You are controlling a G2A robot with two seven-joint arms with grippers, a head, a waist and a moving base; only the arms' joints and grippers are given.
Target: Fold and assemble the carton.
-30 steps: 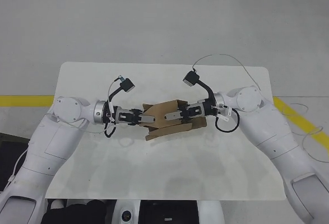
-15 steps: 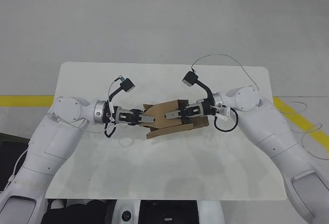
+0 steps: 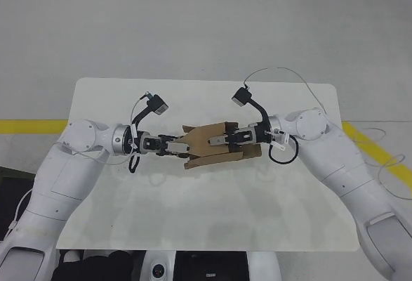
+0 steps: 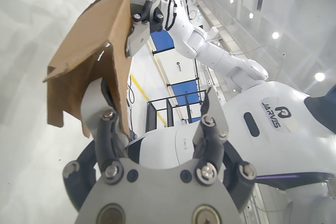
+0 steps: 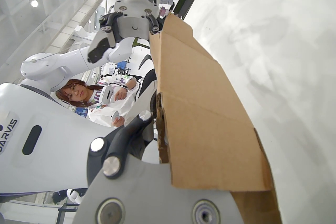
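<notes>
A brown cardboard carton, partly folded, is held over the middle of the white table between the two arms. My right gripper is shut on the carton's right-hand panel; one finger lies against the cardboard and the other is hidden behind it. My left gripper is at the carton's left end and open. In the left wrist view, one finger sits inside the folded carton and the other stands well apart. The right wrist view shows the left gripper spread wide.
Bare white tabletop surrounds the carton on all sides. The table's edges are well away from both grippers. A thin cable arcs over the far right part of the table from the right arm.
The carton has tilted slightly, its near left corner drawn in toward the arms. The left wrist has turned a little at the carton's end. The right gripper has closed on the carton.
</notes>
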